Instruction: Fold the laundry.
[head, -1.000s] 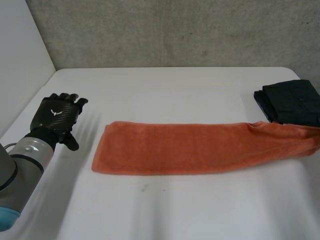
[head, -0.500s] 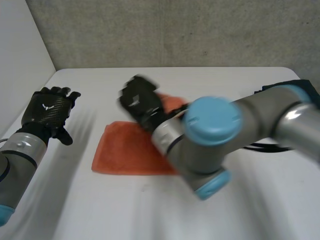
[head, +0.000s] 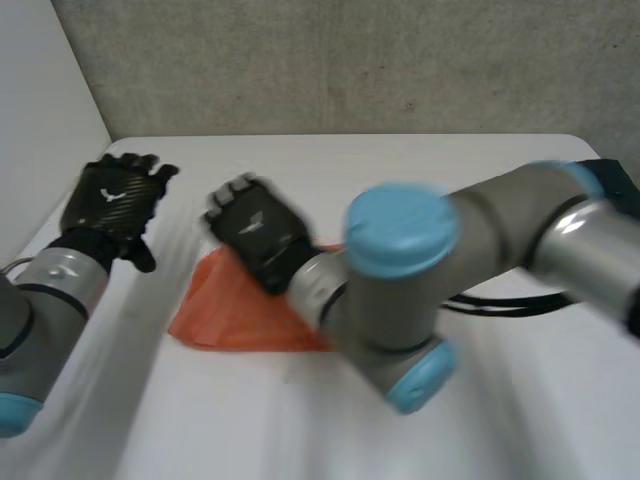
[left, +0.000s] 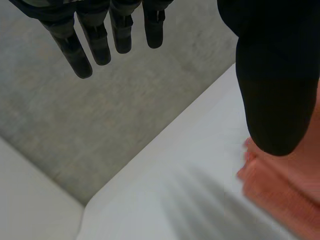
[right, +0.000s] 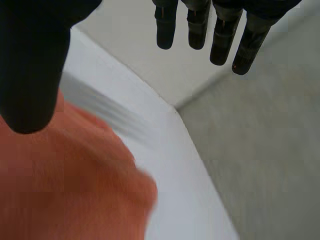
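Currently right hand (head: 258, 232) spread above orange towel (head: 222, 318); left hand (head: 112, 205) apart.

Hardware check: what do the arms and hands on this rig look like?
The left arm and right arm are grey tubes with round light-blue caps. The left hand and right hand are black, each with a small white mark on its back. The fingers are slim black rods with rounded tips.

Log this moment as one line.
left hand: open, beside orange terry towel | right hand: open, above towel's left end | towel: lying on white table
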